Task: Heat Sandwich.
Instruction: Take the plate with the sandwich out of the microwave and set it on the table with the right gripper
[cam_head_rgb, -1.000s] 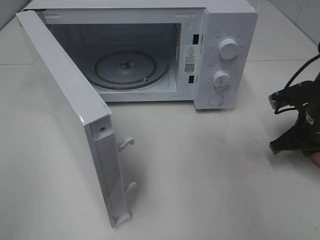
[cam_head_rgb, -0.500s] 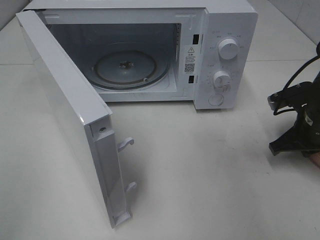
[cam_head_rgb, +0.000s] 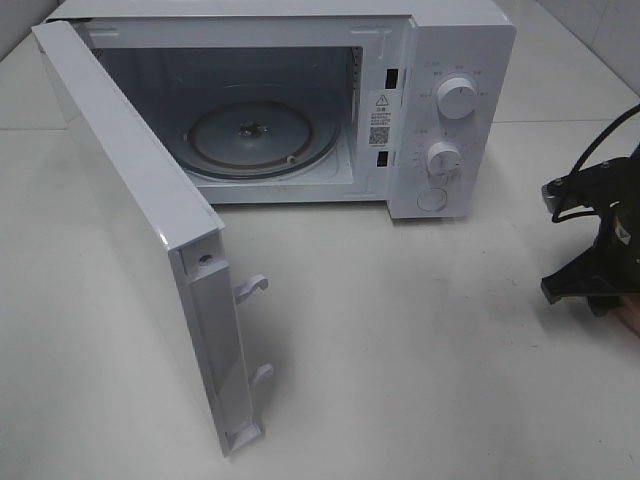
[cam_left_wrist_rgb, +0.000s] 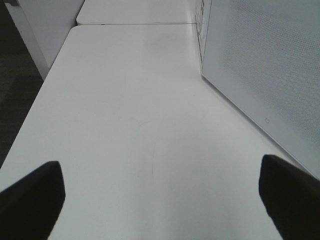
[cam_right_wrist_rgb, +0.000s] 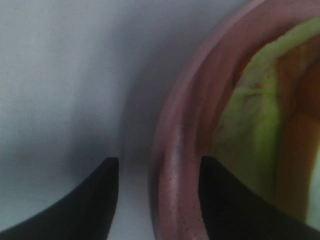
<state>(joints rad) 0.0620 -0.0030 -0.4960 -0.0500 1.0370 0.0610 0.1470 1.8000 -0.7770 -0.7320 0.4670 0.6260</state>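
The microwave (cam_head_rgb: 300, 110) stands at the far edge of the white table (cam_head_rgb: 420, 350), its door (cam_head_rgb: 140, 250) swung fully open toward the near left, the glass turntable (cam_head_rgb: 262, 138) bare inside. So the loading has not happened yet.

The sandwich (cam_right_wrist_rgb: 260, 130) sits on a pink plate (cam_right_wrist_rgb: 180, 150) at the table's right edge. From the high camera only a sliver of something pinkish shows there under the arm, too little to name; the right wrist view shows the plate's rim and green-yellow filling close up. The right gripper (cam_right_wrist_rgb: 157, 200) hangs right at that rim, one finger (cam_right_wrist_rgb: 95, 200) outside on the table side and the other inside the plate, jaws part-way open with the rim between them and, as far as I can tell, not clamped on it. The left gripper (cam_left_wrist_rgb: 160, 200) hovers over bare table beside the microwave's open door, jaws wide and empty.

The step in hand looks like taking hold of the plate. To do it well, I'd say the fingers should drop squarely over the rim, deep enough for a firm bite, with the inner finger kept off the bread. Then lift level, since a one-sided pinch lets the plate tip and the sandwich slide. The carry to the turntable needs to clear the door and the cavity's lip.
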